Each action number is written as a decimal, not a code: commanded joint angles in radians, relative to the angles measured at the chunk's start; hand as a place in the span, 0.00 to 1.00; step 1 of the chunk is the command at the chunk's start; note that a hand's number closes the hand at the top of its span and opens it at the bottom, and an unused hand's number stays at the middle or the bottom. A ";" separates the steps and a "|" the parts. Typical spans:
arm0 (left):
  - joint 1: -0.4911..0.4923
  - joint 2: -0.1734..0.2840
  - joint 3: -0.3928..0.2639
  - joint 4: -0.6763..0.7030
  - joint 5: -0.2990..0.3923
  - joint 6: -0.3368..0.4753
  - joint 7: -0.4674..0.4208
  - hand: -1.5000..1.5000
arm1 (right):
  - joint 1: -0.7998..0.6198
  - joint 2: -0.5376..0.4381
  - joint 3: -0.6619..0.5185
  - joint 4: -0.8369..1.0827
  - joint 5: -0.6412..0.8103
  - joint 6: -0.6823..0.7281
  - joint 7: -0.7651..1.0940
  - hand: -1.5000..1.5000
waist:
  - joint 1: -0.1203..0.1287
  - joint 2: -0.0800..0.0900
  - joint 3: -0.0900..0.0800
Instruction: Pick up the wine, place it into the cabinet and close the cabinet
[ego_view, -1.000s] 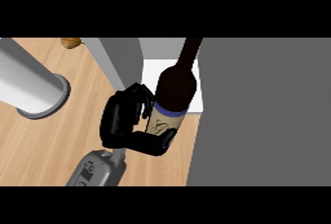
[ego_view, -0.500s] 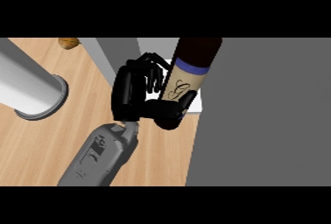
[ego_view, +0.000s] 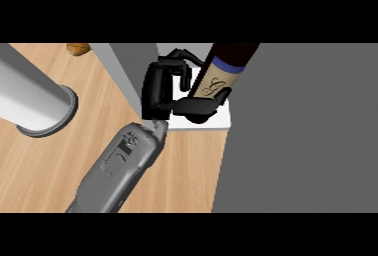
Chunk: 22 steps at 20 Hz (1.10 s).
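The wine bottle (ego_view: 215, 80) is dark, with a blue band and a tan label. It stands tilted over the white cabinet shelf (ego_view: 203, 124) at the top centre, and its neck runs out of the picture's top. My left hand (ego_view: 156, 92) is shut on it: fingers wrap the far side and the thumb (ego_view: 199, 106) presses the label's lower part. The grey forearm (ego_view: 118, 165) comes in from the lower left. My right hand does not show.
A grey cabinet wall (ego_view: 133, 70) stands just left of the hand. A large dark grey panel (ego_view: 303, 130) fills the right side. A light grey cylinder (ego_view: 29, 95) stands on the wooden counter (ego_view: 52, 170) at left, and a small brown object (ego_view: 77, 48) lies behind it.
The hand has carried the bottle up and to the right, deeper over the white shelf. More of the forearm has come into view.
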 joint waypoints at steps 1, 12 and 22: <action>-0.035 -0.007 -0.074 0.066 0.002 0.072 -0.046 1.00 | 0.016 0.012 -0.009 -0.037 -0.076 0.008 -0.005 0.00 | 0.002 0.000 0.000; -0.069 -0.007 -0.038 0.277 0.102 0.043 -0.212 1.00 | 0.002 0.001 -0.031 -0.061 -0.123 0.015 0.031 0.00 | -0.008 0.002 -0.001; -0.083 -0.007 -0.034 0.510 0.172 -0.008 -0.346 1.00 | 0.046 0.021 -0.026 -0.087 -0.107 0.019 0.005 0.00 | -0.009 0.004 0.000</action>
